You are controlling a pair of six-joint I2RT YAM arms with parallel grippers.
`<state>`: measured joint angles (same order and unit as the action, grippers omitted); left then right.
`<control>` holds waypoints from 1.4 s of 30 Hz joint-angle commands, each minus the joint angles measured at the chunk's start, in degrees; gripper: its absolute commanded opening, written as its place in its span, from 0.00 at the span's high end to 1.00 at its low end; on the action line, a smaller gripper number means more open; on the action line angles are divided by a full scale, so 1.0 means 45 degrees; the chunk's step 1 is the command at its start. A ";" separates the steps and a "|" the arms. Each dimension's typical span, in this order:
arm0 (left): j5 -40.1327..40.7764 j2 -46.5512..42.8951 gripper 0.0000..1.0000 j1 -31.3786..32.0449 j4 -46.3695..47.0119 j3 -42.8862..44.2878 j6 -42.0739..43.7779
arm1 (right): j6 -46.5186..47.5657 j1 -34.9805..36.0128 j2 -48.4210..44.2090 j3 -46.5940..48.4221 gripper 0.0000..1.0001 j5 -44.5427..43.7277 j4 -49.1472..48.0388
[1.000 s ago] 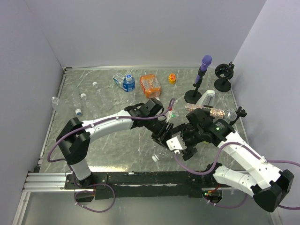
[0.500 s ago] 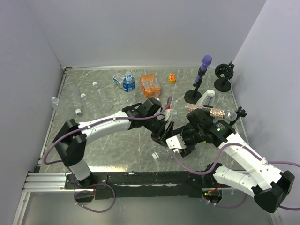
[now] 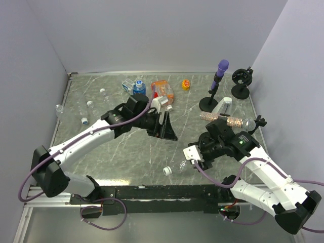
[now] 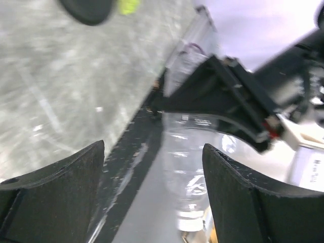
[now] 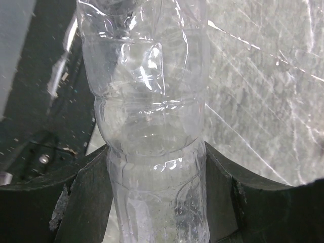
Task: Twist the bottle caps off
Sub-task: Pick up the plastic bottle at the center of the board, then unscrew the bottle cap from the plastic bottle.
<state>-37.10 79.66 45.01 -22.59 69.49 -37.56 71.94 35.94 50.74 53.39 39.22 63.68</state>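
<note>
My right gripper (image 3: 195, 157) is shut on the body of a clear plastic bottle (image 3: 181, 164). The bottle is held in the air above the table's front part, its white cap (image 3: 166, 171) pointing left. In the right wrist view the bottle (image 5: 152, 101) fills the gap between both fingers (image 5: 86, 202) of the right gripper (image 5: 156, 152). My left gripper (image 3: 168, 134) is open and empty, up and to the left of that bottle. In the left wrist view the left gripper (image 4: 153, 147) frames the distant bottle (image 4: 188, 187) without touching it. More capped bottles (image 3: 90, 104) lie at the far left.
A blue-labelled bottle (image 3: 138, 89), an orange pack (image 3: 162, 90) and a yellow cap (image 3: 186, 84) lie at the back. A purple-topped black stand (image 3: 217, 86), another black stand (image 3: 240, 84) and a glittery microphone (image 3: 228, 121) stand at the right. Walls enclose the table.
My left gripper opened and pulled back up and to the left, away from the bottle. My right gripper closed on the bottle's body.
</note>
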 commanded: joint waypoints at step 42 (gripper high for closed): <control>0.3968 -0.5144 0.28 0.0759 1.0314 -0.6205 0.0242 | -0.4347 -0.5487 0.2220 -0.0477 0.79 0.7182 -0.2199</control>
<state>-19.53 57.04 48.31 20.36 41.67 -34.46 51.90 11.68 60.27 50.98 68.51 54.81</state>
